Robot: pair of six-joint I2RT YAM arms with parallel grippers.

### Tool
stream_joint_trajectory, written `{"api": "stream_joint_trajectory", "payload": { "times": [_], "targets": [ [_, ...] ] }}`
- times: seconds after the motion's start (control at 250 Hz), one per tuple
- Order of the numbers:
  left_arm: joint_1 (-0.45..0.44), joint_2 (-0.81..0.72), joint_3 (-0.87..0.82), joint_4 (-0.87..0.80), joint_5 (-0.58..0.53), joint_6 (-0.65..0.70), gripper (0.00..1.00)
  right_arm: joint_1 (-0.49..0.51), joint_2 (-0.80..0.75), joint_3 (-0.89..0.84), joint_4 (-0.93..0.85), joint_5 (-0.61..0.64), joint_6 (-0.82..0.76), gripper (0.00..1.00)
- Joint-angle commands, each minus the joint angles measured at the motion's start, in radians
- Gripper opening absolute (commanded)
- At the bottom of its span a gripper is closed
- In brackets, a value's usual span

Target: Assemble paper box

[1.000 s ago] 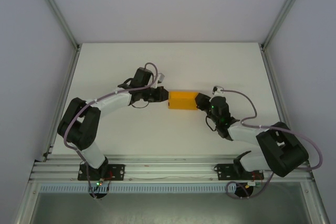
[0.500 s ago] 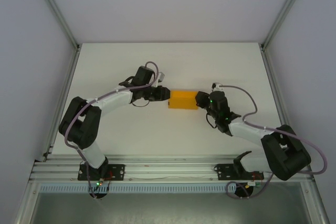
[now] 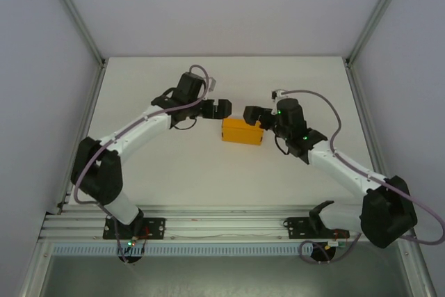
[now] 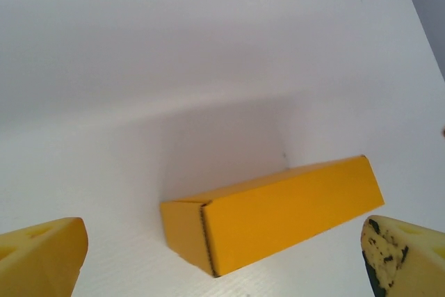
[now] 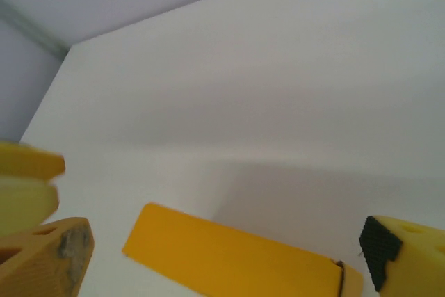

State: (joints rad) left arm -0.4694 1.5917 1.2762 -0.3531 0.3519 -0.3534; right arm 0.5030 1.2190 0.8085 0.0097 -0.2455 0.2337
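Left hand [image 3: 220, 108] agape; seamed paper box [image 4: 278, 210]

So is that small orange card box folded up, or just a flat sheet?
Folded up: the orange card box lies on the white table as a closed rectangular block, its end flap shut.

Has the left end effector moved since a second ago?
Yes. The left end effector has opened and backed off the paper box, toward the far edge of the table.
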Motion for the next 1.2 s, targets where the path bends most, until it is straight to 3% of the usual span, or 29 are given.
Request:
{"api": "stream_joint_trajectory", "payload": {
  "times": [0.0, 0.156, 0.368, 0.592, 0.927, 1.063, 1.195],
  "targets": [
    [0.011, -0.092, -0.019, -0.033, -0.276, 0.024, 1.00, 0.006, 0.009, 0.090, -0.263, -0.275, -0.502, 1.00],
    [0.083, -0.168, -0.113, -0.036, -0.405, -0.018, 1.00, 0.006, 0.114, 0.227, -0.506, -0.298, -0.933, 1.00],
    [0.108, -0.229, -0.244, -0.084, -0.509, -0.059, 1.00, 0.005, 0.352, 0.461, -0.732, -0.147, -1.162, 1.00],
    [0.110, -0.247, -0.289, -0.120, -0.536, -0.072, 1.00, 0.007, 0.581, 0.647, -0.890, -0.063, -1.240, 0.96],
    [0.111, -0.281, -0.307, -0.102, -0.566, -0.085, 1.00, 0.055, 0.709, 0.685, -0.867, 0.060, -1.248, 0.80],
    [0.111, -0.301, -0.317, -0.133, -0.595, -0.098, 1.00, 0.073, 0.715, 0.684, -0.852, 0.124, -1.229, 0.59],
    [0.111, -0.345, -0.341, -0.148, -0.609, -0.108, 1.00, 0.098, 0.683, 0.635, -0.734, 0.240, -1.221, 0.46]
  ]
}}
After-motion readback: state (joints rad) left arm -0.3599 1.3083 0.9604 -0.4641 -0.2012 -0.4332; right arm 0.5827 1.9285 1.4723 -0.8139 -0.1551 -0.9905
